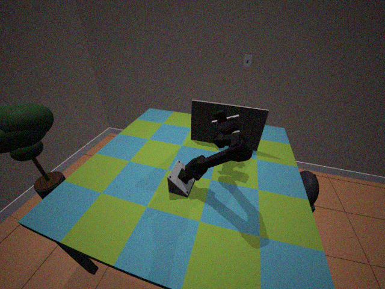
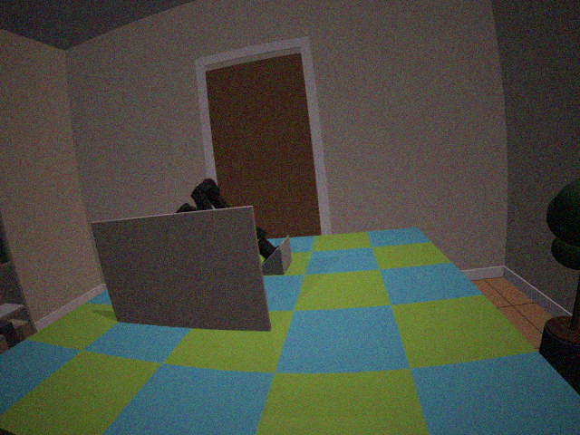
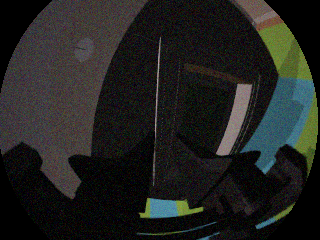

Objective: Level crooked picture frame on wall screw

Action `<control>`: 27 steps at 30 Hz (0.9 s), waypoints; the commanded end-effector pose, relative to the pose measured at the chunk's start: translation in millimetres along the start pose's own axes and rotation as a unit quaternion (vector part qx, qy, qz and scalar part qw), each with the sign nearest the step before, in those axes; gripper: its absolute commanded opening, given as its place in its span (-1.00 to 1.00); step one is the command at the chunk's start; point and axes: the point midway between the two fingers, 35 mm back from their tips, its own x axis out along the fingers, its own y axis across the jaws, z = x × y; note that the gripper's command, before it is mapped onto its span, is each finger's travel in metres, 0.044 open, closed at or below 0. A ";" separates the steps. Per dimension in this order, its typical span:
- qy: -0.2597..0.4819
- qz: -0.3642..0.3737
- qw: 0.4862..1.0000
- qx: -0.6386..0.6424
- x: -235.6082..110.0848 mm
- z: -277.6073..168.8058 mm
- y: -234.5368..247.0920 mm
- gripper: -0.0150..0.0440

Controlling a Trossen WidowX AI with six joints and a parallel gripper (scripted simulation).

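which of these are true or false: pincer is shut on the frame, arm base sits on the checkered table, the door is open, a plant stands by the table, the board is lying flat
1. The pincer is shut on the picture frame. True.
2. The arm's base sits on the checkered table. True.
3. The brown door is open. False: it is closed in its white surround.
4. A potted plant stands on the floor beside the table. True.
5. The gray board lies flat on the table. False: it stands upright on its lower edge.
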 end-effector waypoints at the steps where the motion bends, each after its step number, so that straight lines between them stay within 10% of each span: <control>1: 0.000 0.000 1.000 0.000 -0.1 0.1 0.1 -0.49; 27: 0.000 0.000 0.998 0.055 0.0 0.2 0.2 -0.49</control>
